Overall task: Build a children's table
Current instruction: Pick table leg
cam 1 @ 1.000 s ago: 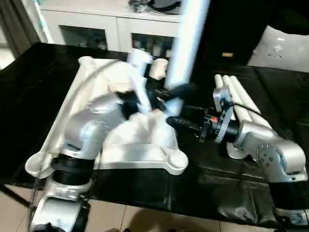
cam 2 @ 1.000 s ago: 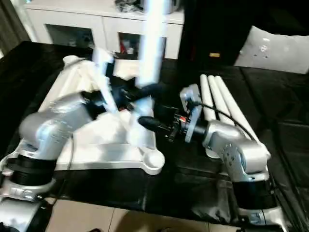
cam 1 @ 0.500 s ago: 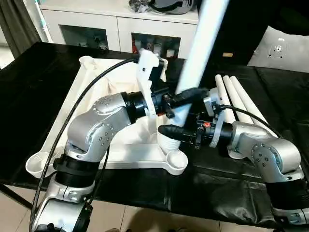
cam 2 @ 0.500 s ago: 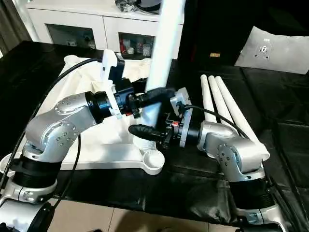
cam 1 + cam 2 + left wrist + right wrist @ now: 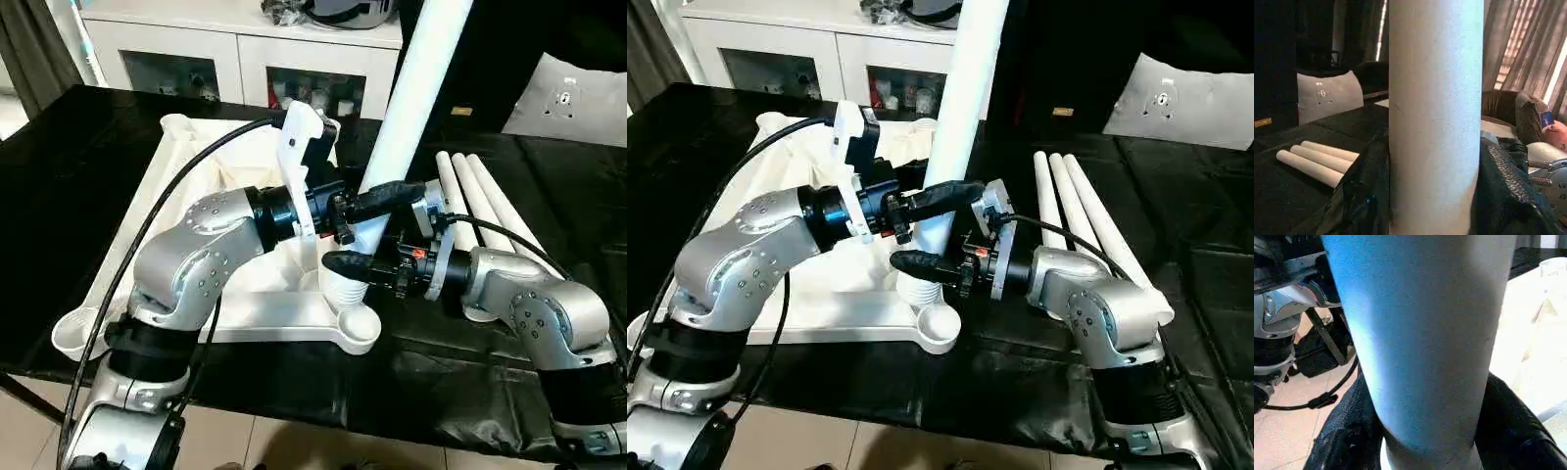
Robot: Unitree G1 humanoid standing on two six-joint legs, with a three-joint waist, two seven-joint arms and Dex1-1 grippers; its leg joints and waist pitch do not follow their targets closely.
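The children's table top (image 5: 196,166) lies upside down on the black work table, white, with ribs up. One white leg (image 5: 411,98) stands nearly upright, leaning to the right. Its ribbed lower end (image 5: 343,292) sits just behind the open near-right corner socket (image 5: 359,326). My left gripper (image 5: 387,201) reaches in from the left and is shut on the leg, which fills the gap between its fingers (image 5: 1366,196) in the left wrist view. My right gripper (image 5: 351,262) grips the leg lower down from the right, with its fingers (image 5: 1347,440) pressed on both sides.
Three spare white legs (image 5: 480,196) lie side by side on the black table behind my right arm. A white cabinet with glass doors (image 5: 235,49) stands beyond the table's far edge. A pale cushion (image 5: 578,98) is at the far right.
The leg's lower end has come toward the near-right corner socket, and the leg now leans more to the right. My right gripper's fingers have closed onto it. The left grip is unchanged.
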